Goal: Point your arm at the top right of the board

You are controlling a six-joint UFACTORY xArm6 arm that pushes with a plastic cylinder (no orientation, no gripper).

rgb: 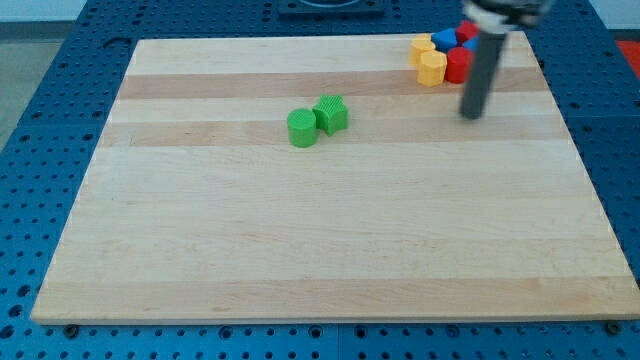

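1. The tip (472,114) rests on the bench (320,240) near its top right corner; no hand shows.
2. Yellow blocks (430,62), red blocks (458,64) and blue blocks (444,40) cluster just beside it.
3. Green cylinder (302,128) touches green star (332,113) mid-bench.

Straight dark grey rod (476,75)

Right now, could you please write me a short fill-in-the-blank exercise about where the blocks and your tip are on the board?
1. The two ____ blocks sit touching near the board's middle top.
2. The cluster of yellow, red and blue blocks lies at the view's top ____.
3. My tip is just below and to the ____ of that cluster.

Missing words: green; right; right
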